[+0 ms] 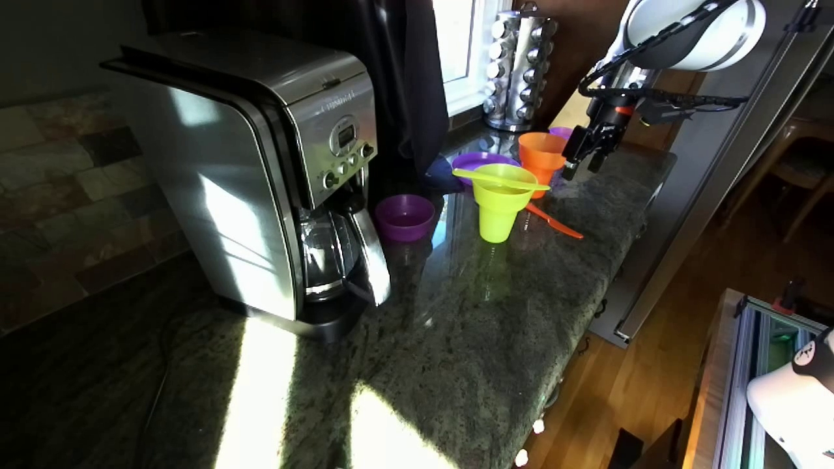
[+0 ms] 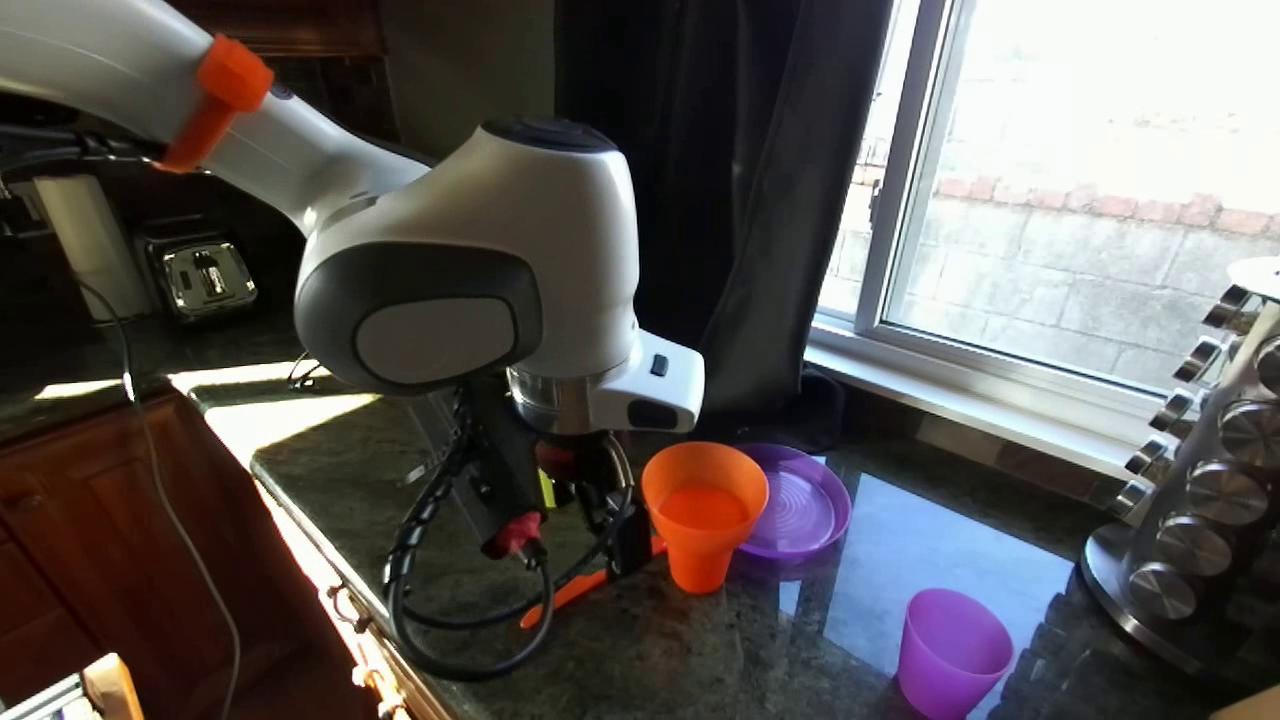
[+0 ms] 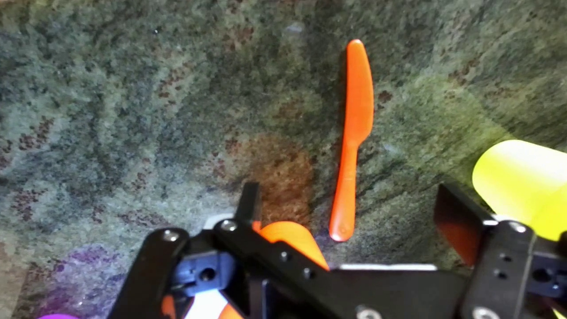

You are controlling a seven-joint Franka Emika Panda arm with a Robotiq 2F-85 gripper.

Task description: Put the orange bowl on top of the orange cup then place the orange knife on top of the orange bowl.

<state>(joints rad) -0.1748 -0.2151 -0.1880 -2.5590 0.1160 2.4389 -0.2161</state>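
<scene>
The orange bowl sits upright on top of the orange cup; the bowl also shows in an exterior view. In the wrist view only a rounded orange part of the cup shows beside the left finger. The orange knife lies flat on the counter, handle end toward the gripper; it shows in both exterior views. My gripper is wide open and empty above the knife's handle end, the handle lying between the fingers' lines. The gripper is beside the orange stack.
A yellow-green cup with a yellow-green knife across its top stands close to the right finger. A purple plate, a purple cup, a purple bowl, a coffee maker and a spice rack stand around.
</scene>
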